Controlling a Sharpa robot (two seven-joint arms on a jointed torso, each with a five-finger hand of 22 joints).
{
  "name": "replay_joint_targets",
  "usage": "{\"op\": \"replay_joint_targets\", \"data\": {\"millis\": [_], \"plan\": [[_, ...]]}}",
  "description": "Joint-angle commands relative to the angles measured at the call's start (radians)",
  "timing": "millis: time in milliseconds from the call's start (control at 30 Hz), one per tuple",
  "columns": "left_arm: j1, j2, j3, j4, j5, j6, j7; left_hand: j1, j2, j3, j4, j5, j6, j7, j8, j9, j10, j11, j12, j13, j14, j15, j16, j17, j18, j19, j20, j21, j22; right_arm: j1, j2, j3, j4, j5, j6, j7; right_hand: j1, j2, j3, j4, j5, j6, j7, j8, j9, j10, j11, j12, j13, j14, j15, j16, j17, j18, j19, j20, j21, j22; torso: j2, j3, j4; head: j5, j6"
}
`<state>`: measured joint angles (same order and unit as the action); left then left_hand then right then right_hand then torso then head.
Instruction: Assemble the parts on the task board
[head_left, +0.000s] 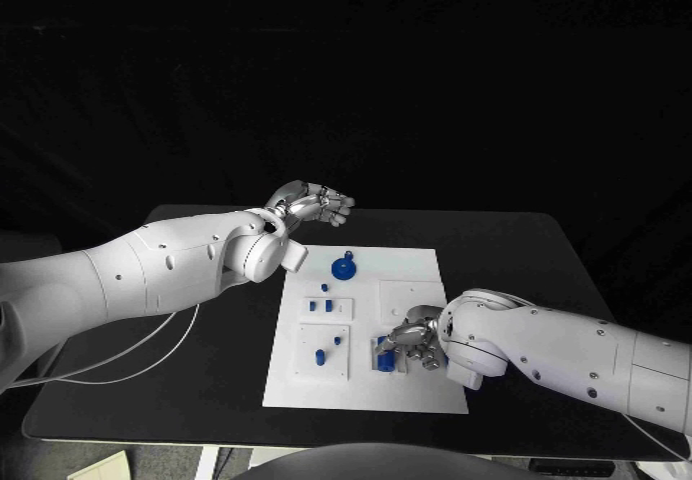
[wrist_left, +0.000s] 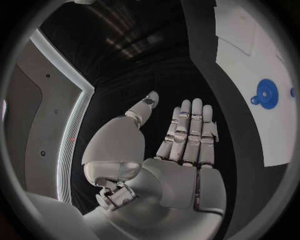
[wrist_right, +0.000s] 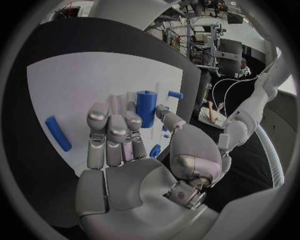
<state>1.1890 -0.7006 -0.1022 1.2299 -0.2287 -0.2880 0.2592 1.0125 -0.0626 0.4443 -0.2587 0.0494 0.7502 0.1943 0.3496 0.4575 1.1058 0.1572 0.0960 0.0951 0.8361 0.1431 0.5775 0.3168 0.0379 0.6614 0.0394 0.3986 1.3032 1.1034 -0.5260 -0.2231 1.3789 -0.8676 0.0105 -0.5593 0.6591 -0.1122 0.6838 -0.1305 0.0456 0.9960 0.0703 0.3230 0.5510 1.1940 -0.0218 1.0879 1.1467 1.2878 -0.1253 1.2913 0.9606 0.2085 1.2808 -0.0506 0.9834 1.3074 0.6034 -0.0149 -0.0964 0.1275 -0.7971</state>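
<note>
The right hand (head_left: 411, 345) hangs low over the near part of the board (head_left: 411, 272), fingers curled, gripping nothing. Just past its fingertips lies a blue cylinder (wrist_right: 146, 107); a loose blue peg (wrist_right: 57, 133) lies flat beside the fingers. The left hand (head_left: 307, 208) hovers off the board's far corner, fingers straight and together, empty. A round blue part (head_left: 345, 267) lies near it.

The desk (head_left: 173, 380) is black, the task board (head_left: 418, 270) plain white, the parts (head_left: 345, 268) on it bright blue; both hands, left hand (head_left: 310, 207) and right hand (head_left: 410, 343), gleam silver on white arms.
</note>
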Motion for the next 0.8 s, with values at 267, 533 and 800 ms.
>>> {"op": "replay_joint_targets", "data": {"millis": [267,533,800], "plan": [[0.001,0.000,0.001,0.003,0.005,0.009,0.008,-0.008,0.000,0.000,0.007,0.004,-0.007,0.004,0.004,-0.002,-0.007,-0.002,0.005,-0.001,0.007,0.000,-0.007,0.002,0.018,0.007,0.003,-0.006,0.002,-0.001,0.002,0.000,0.007,-0.049,-0.008,0.043,-0.008,-0.040,-0.019,-0.004,0.004,0.008,0.019,-0.008,0.004,-0.008,-0.001,0.001,-0.001,0.002,-0.003,-0.007,0.004,0.053,-0.002,-0.012,0.003,0.012,0.000,-0.0010,-0.0008,0.005,0.000],[0.001,-0.003,0.001,0.004,0.005,0.010,0.010,-0.008,0.000,0.000,0.007,0.004,-0.007,0.004,0.005,-0.002,-0.007,-0.002,0.005,-0.002,0.007,0.000,-0.008,0.002,0.018,0.007,0.003,-0.007,0.002,-0.001,0.002,0.000,0.019,-0.104,-0.005,0.063,0.003,-0.054,-0.018,-0.009,0.005,0.007,0.019,-0.009,0.006,-0.009,-0.001,0.001,-0.001,0.003,-0.004,-0.010,0.006,0.053,-0.002,-0.016,0.002,0.011,0.000,0.0005,-0.0007,0.006,-0.003],[0.001,0.001,0.001,0.001,0.005,0.012,0.010,-0.008,0.000,0.000,0.007,0.004,-0.008,0.004,0.005,-0.002,-0.007,-0.002,0.005,-0.002,0.006,0.000,-0.008,0.003,0.018,0.007,0.003,-0.007,0.002,-0.002,-0.012,0.000,0.028,-0.154,-0.023,0.075,0.014,-0.049,-0.016,-0.012,0.005,0.009,0.019,-0.009,0.008,-0.009,-0.001,0.001,-0.001,0.004,-0.004,-0.011,0.008,0.053,-0.001,-0.017,0.002,0.010,0.001,-0.0002,-0.0018,0.007,-0.002]]}}
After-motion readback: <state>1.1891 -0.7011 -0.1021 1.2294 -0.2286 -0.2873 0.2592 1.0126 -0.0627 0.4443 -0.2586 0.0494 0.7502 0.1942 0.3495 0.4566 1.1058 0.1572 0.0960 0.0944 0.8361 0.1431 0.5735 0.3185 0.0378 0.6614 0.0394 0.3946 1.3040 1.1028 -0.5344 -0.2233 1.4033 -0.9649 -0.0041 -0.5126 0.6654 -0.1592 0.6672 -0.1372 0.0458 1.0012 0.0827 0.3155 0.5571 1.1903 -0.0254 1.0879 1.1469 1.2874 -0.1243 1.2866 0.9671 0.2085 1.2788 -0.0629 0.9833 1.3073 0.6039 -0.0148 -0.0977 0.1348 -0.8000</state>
